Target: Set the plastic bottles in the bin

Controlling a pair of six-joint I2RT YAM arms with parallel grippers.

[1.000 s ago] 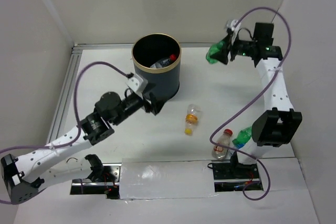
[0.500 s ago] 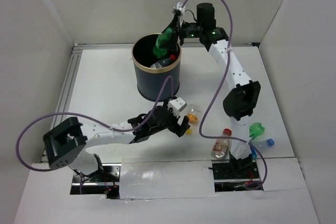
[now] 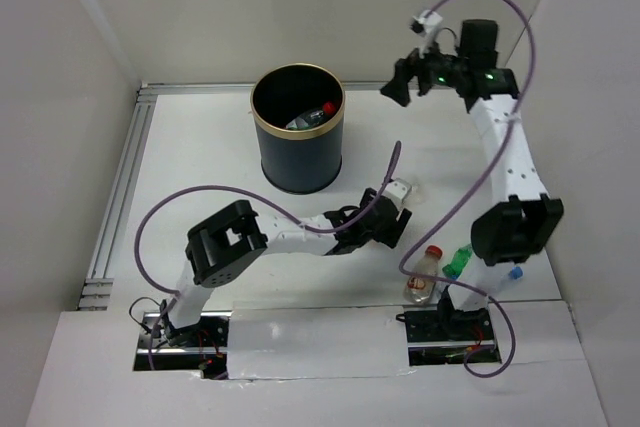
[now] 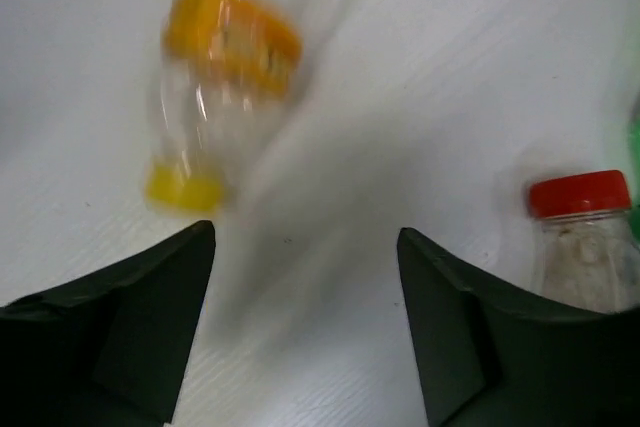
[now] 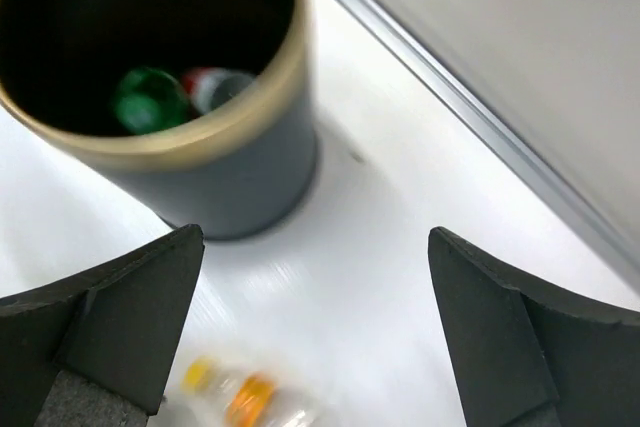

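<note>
The dark bin [image 3: 296, 157] with a gold rim stands at the back middle; a green bottle [image 5: 150, 98] and a red-capped one [image 5: 210, 85] lie inside it. My right gripper [image 3: 398, 87] hangs open and empty, high up to the right of the bin. My left gripper [image 3: 385, 227] is open low over the table. A clear bottle with a yellow label and cap [image 4: 222, 77] lies just ahead of its fingers [image 4: 120, 327], blurred and not between them. A red-capped bottle [image 3: 425, 274] and a green bottle [image 3: 458, 259] lie near the right arm's base.
A blue cap [image 3: 515, 272] shows beside the right arm's base. A metal rail [image 3: 120, 187] runs along the table's left edge. White walls close in the back and both sides. Purple cables loop off both arms.
The right gripper has let the green bottle go into the bin and swung away to the right, open. The left gripper has moved right, along the yellow-labelled bottle.
</note>
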